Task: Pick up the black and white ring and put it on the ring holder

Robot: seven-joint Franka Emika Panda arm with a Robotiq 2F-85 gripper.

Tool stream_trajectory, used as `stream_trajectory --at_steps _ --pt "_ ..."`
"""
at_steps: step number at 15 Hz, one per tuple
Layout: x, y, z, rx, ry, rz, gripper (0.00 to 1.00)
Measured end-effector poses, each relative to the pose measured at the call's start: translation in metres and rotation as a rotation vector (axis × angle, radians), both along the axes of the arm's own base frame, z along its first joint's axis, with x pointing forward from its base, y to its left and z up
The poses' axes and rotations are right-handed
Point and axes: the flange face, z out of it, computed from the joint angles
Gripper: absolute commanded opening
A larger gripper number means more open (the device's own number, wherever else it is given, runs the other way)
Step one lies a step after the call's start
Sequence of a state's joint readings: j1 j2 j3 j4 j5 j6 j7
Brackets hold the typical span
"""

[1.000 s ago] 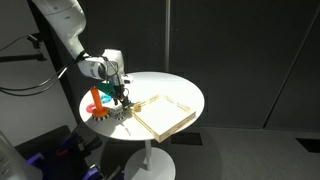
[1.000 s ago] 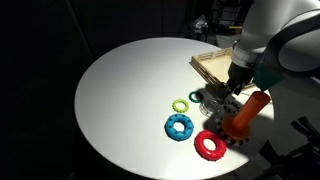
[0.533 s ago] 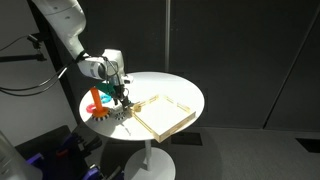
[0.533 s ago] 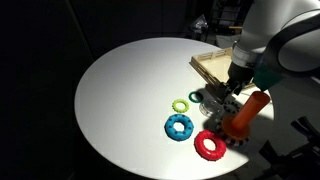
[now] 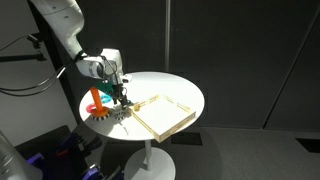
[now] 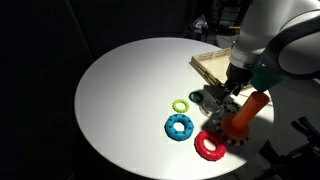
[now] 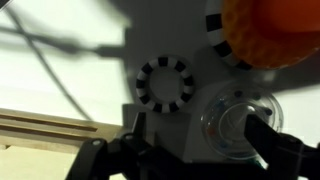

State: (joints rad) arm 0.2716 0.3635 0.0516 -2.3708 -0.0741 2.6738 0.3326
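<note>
The black and white ring (image 7: 163, 82) lies flat on the white table, in the wrist view just beyond my fingertips. The ring holder's orange peg (image 7: 270, 30) stands at the top right of that view, with its patterned base rim (image 7: 214, 28) beside the ring. It also shows in both exterior views (image 6: 245, 116) (image 5: 95, 100). My gripper (image 7: 200, 140) is open and empty, low over the table (image 6: 222, 98) (image 5: 122, 98), close beside the holder. A clear round object (image 7: 236, 125) lies under its right finger in the wrist view.
A green ring (image 6: 181, 105), a blue ring (image 6: 180, 127) and a red ring (image 6: 210, 146) lie on the round white table (image 6: 120, 90). A shallow wooden tray (image 6: 212, 66) (image 5: 162, 113) sits just behind the gripper.
</note>
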Motion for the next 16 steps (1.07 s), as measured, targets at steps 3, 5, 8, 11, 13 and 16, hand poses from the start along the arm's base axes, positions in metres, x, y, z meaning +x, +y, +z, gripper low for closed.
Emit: stream_trajectory --at_steps 3,5,8,11,13,16 --pt "0.0000 0.0034 0.0007 -0.006 -0.006 -0.016 1.00" --pt "0.0013 0.0037 0.0014 -0.015 -0.015 -0.033 1.00" --pt "0.0035 0.0035 0.0028 -0.029 -0.034 -0.057 1.00" --pt "0.0052 0.0025 0.0037 -0.039 -0.044 -0.079 1.00" --pt "0.0062 0.0007 0.0037 -0.041 -0.046 -0.096 1.00" --pt "0.0087 -0.0021 0.0043 -0.043 -0.050 -0.112 1.00"
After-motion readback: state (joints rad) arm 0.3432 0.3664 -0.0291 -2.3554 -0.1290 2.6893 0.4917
